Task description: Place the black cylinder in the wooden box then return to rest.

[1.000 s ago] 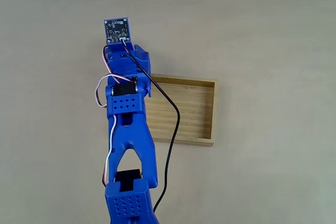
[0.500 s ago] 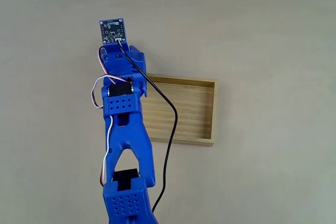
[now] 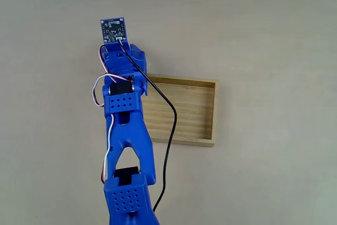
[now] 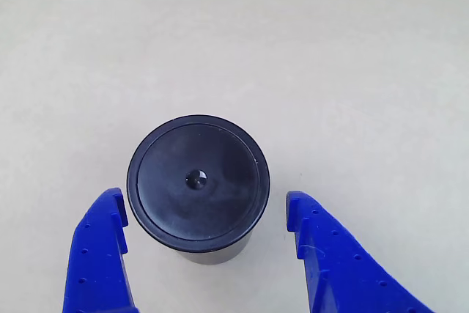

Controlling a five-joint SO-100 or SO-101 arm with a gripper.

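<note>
In the other view the black cylinder stands mid-frame between the gripper's fingertips; in the fixed view the wooden box lies right of the arm.

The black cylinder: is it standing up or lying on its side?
Standing upright. In the other view the black cylinder shows its full round top from above, sitting on the table between the open blue fingers.

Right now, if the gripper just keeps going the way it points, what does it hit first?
Probably the black cylinder. In the other view it stands upright between the open blue fingers of the gripper, a gap on each side. Past it there is bare table. Depth is unclear, so it may meet the tabletop instead.
</note>
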